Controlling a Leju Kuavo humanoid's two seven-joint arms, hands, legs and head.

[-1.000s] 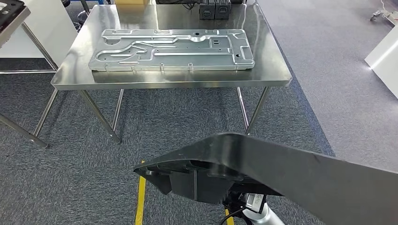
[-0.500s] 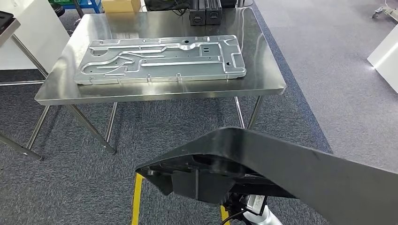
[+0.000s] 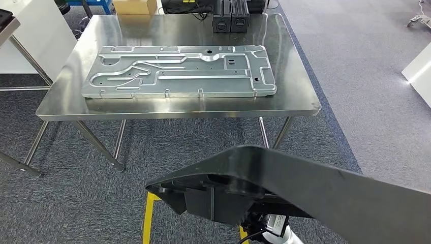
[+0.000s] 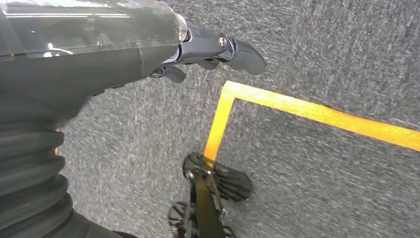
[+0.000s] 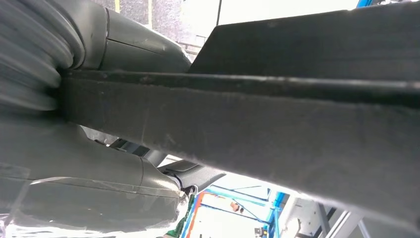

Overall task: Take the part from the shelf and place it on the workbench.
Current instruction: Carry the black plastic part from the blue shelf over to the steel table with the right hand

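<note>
Part (image 3: 315, 193), a long matte-black moulded panel with ribbed underside, hangs low before the polished steel workbench (image 3: 300, 96), clamped by the right hand (image 5: 99, 198). Left hand (image 4: 218, 49) hangs over grey carpet, fingers loosely apart, empty.

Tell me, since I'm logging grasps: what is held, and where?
The right hand holds the black part along its edge; the left hand holds nothing.

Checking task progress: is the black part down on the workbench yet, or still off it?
Off it. In the head view the black part hangs over carpet, short of the workbench; the right hand grips its edge.
</note>
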